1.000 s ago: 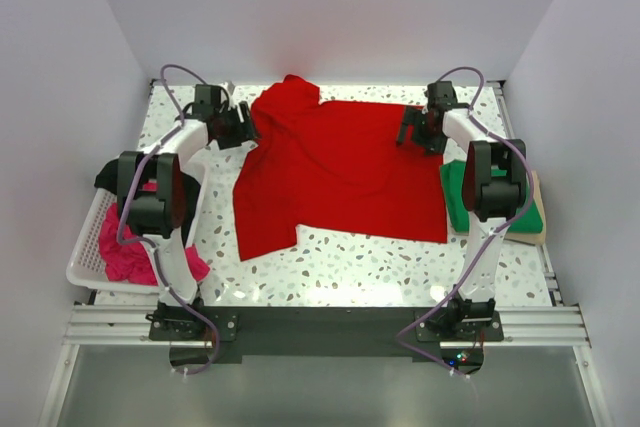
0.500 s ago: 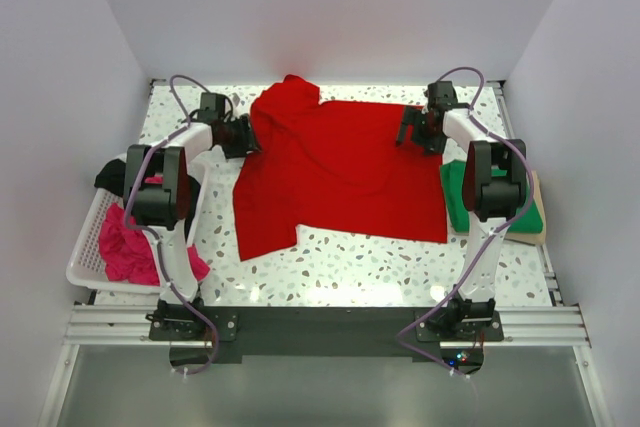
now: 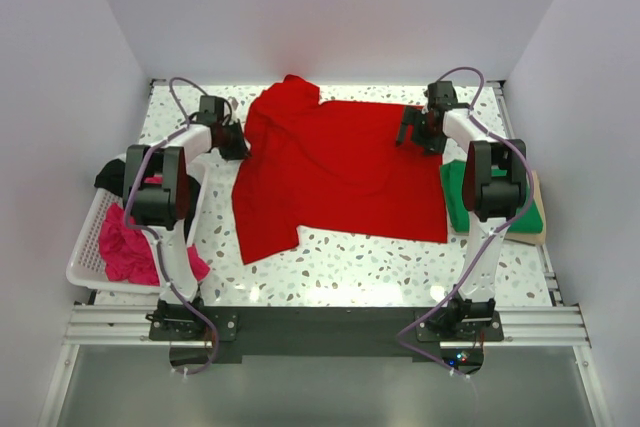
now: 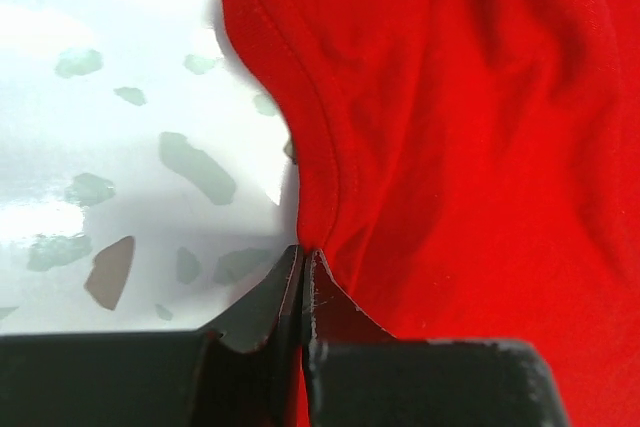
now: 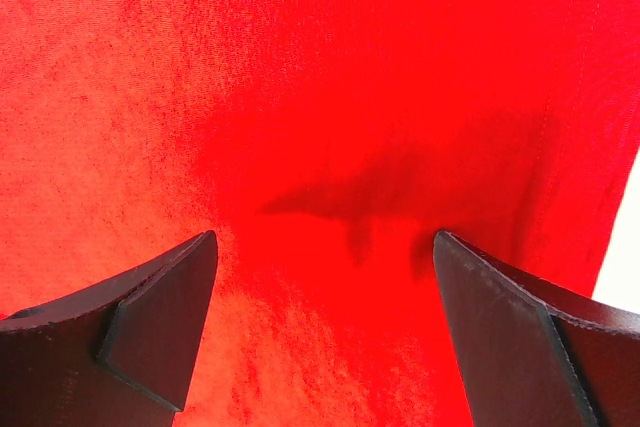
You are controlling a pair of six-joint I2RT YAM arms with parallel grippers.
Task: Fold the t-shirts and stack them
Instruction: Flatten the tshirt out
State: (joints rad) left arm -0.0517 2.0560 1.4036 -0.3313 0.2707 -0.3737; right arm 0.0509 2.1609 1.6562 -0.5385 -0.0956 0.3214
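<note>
The left gripper [image 3: 236, 137] [image 4: 303, 253] has its fingers [image 4: 262, 299] pressed together on the stitched hem of the red t-shirt [image 3: 340, 172] [image 4: 460, 147]. The hem curves away ahead of the tips, with red cloth filling everything to the gripper's right. To its left lies the bare speckled desk [image 3: 350, 257] [image 4: 110, 97].

The right gripper [image 3: 408, 133] [image 5: 325, 237] stands wide open and holds nothing. The same red t-shirt [image 5: 300, 77] spreads below and ahead of it, and the gripper's shadow falls on the cloth between the two fingers. A sliver of desk shows at its far right.

The red t-shirt lies spread between the two grippers, bunched near the left one and flatter toward the right one.

Just behind the right gripper, beside its own arm, a folded green t-shirt [image 3: 456, 199] rests on the desk. Well behind the left gripper, at that arm's outer side, a white basket [image 3: 82, 247] holds a crumpled pink t-shirt [image 3: 120, 245]. The pink cloth spills over its near corner. A black t-shirt [image 3: 106, 176] hangs at the basket's far end.
</note>
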